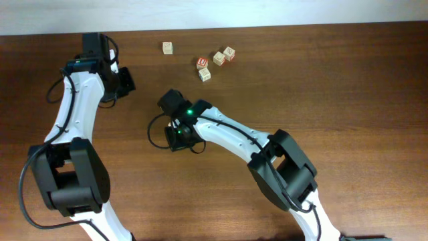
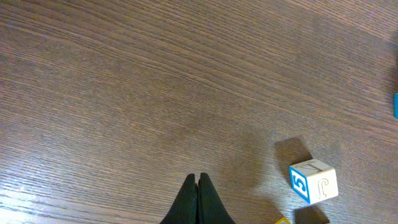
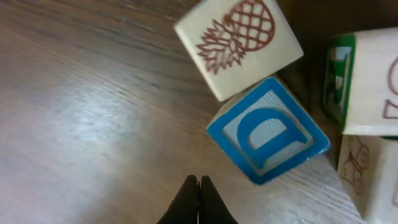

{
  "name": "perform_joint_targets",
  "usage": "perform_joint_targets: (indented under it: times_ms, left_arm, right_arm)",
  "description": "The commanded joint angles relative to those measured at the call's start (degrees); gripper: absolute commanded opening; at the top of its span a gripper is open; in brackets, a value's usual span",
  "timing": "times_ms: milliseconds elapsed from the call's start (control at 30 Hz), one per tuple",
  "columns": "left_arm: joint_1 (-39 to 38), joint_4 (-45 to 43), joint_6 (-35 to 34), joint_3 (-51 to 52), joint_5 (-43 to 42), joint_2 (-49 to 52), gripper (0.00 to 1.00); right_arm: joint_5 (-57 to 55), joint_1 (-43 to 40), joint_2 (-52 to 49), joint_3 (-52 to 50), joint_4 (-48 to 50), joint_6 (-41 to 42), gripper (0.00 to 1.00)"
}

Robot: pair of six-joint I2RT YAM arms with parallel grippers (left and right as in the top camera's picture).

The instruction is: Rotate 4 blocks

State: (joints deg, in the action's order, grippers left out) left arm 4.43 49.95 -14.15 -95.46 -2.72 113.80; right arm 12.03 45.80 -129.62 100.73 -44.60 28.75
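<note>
One brown wooden table [image 1: 361,80] spreads beneath us. Both our left gripper [image 2: 198,178] and right gripper [image 3: 198,179] are pinched closed, holding nothing. Just ahead of the right one, a blue-faced wooden cube [image 3: 267,130] touches a pale pineapple-marked cube [image 3: 239,43].

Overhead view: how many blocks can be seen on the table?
5: a lone block at upper left; right of it a red-faced block, a pale block just below, a tilted block, and a red-edged block. More may hide under the right arm.
</note>
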Motion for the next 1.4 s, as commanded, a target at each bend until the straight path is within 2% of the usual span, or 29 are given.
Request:
perform_joint_targets:
  times_ms: [0,200,433,533,633,833,967,1367]
  left_arm:
    - [0.2,0.3,0.9,0.2,0.6,-0.2,0.00]
    - [0.2,0.9,0.9,0.2,0.6,-0.2,0.00]
    - [0.2,1.6,0.9,0.2,0.6,-0.2,0.00]
    - [0.2,2.0,0.9,0.2,0.4,-0.2,0.00]
    - [-0.2,2.0,0.9,0.2,0.2,-0.2,0.00]
    - [-1.4,1.1,0.9,1.8,0.2,-0.2,0.00]
    - [-1.4,0.7,0.9,2.4,0.2,-0.1,0.00]
    - [-1.4,0.4,0.9,2.4,0.2,-0.1,0.00]
  right_arm:
    - [-4.5,-0.1,-0.9,1.0,0.6,0.9,0.05]
    - [-12.0,-0.2,-1.0,1.0,2.5,1.7,0.04]
    - [-11.4,-1.2,-0.9,1.0,3.4,1.5,0.04]
    - [-7.8,-2.7,2.7,4.5,-0.8,-3.1,0.04]
    - [-8.0,-5.8,6.8,9.1,-5.5,-3.1,0.04]
    - [-5.6,-11.8,3.8,9.2,-11.4,-4.6,0.04]
    - [-1.7,-11.7,1.0,9.2,-9.5,-13.1,0.04]
    - [2.6,-10.9,-3.2,9.2,-5.9,-23.7,0.05]
